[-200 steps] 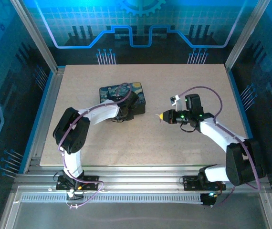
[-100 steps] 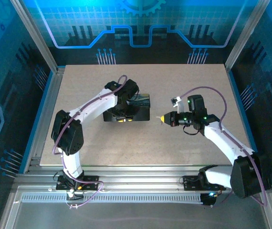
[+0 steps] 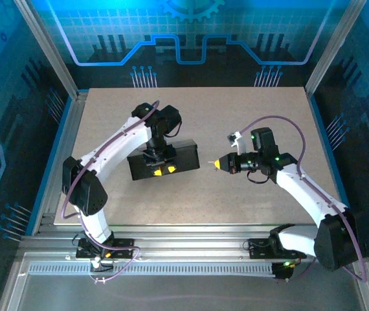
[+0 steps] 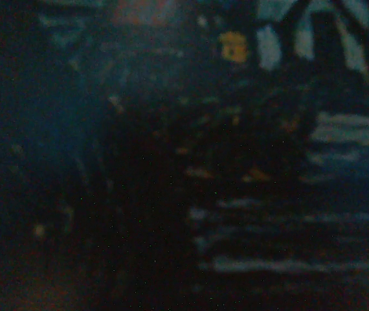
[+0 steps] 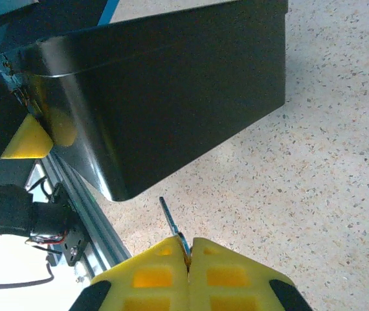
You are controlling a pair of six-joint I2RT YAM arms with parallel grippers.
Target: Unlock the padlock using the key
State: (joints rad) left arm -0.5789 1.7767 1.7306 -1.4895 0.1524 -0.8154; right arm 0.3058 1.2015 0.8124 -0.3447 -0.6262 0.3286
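Note:
My left gripper (image 3: 160, 170) is shut on the dark box (image 3: 179, 154), which it holds raised and tipped so that a plain dark face shows from above. The left wrist view is dark and blurred, with the box's painted lid (image 4: 327, 142) very close. The box's black side (image 5: 171, 84) rises just ahead of the right wrist camera, with one yellow left fingertip (image 5: 26, 139) at its corner. My right gripper (image 3: 218, 163) (image 5: 188, 245) is shut on the key (image 5: 170, 220), whose thin blade (image 3: 210, 161) points at the box, a short gap away. I cannot make out the padlock; small metal fittings (image 5: 13, 81) show at the box's edge.
The speckled beige table (image 3: 256, 116) lies open around both arms. An aluminium rail (image 5: 84, 214) runs along the table's near edge. Blue-lit enclosure walls (image 3: 191, 39) close off the back and sides.
The left arm has lifted the box, tipped it and carried it toward the near left. The right gripper with the key has shifted slightly left, toward the box.

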